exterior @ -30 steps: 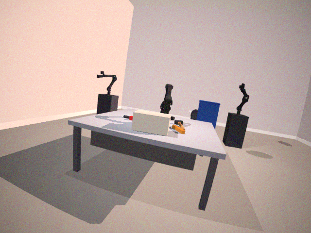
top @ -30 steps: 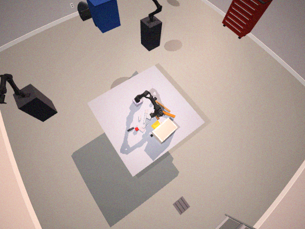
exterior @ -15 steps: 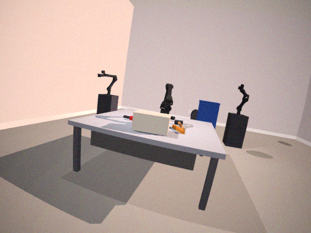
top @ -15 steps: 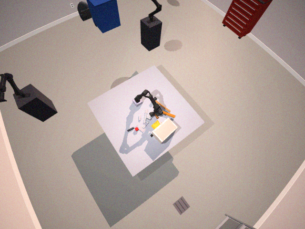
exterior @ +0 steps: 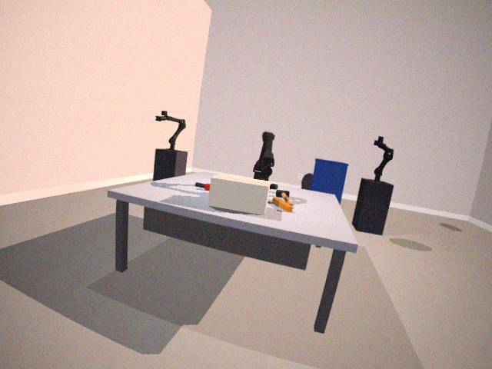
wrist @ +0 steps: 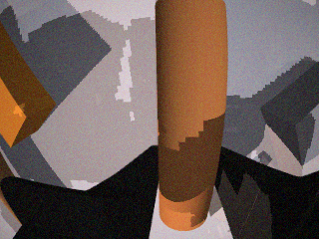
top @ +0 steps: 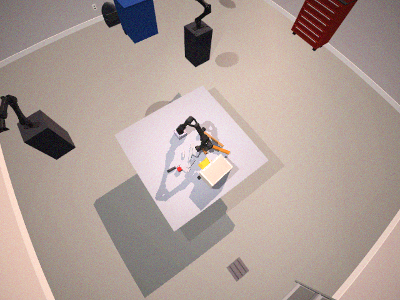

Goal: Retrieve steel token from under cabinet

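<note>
My gripper (wrist: 189, 159) (top: 205, 147) (exterior: 261, 173) is shut on an orange-brown round rod (wrist: 191, 80). The rod points ahead of the fingers, just above the table, toward the yellow marked area (top: 203, 163). That area lies in front of the cream cabinet (top: 215, 170) (exterior: 238, 194). In the top and exterior views the gripper hangs low just behind the marked area, on the cabinet's front side. The steel token shows in no view. The cabinet's vent slots are hidden from all cameras.
Two long orange sticks (top: 217, 142) (exterior: 283, 203) lie beside the arm, and one shows at the left of the wrist view (wrist: 14, 114). White bars (top: 191, 150), a red block (top: 179, 169) (exterior: 207, 186), a black piece (top: 170, 169) and a small black cube (top: 199, 177) lie near the cabinet.
</note>
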You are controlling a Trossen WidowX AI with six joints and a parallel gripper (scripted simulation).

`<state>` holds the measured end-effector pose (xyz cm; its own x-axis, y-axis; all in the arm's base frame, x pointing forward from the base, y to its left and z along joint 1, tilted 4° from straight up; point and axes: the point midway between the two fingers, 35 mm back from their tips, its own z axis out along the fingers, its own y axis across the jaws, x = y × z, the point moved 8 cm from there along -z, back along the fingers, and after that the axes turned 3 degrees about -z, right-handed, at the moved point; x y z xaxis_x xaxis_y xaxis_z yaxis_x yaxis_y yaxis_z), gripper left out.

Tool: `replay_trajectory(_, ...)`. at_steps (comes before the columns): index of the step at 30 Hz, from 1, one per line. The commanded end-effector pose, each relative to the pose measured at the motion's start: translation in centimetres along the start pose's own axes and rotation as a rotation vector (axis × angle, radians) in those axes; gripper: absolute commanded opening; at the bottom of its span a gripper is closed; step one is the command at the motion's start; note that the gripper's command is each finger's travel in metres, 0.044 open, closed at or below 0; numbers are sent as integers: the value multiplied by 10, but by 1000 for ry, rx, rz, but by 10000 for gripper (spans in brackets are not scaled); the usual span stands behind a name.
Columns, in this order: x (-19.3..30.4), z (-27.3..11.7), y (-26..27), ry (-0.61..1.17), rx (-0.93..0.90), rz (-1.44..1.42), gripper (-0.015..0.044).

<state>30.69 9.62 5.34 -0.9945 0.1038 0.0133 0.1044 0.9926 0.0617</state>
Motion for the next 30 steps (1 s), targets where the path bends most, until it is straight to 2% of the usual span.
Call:
replay_trajectory(1,7,1,1,4,1,1,0)
replay_trajectory(30,43,1,4,7,0,1,0)
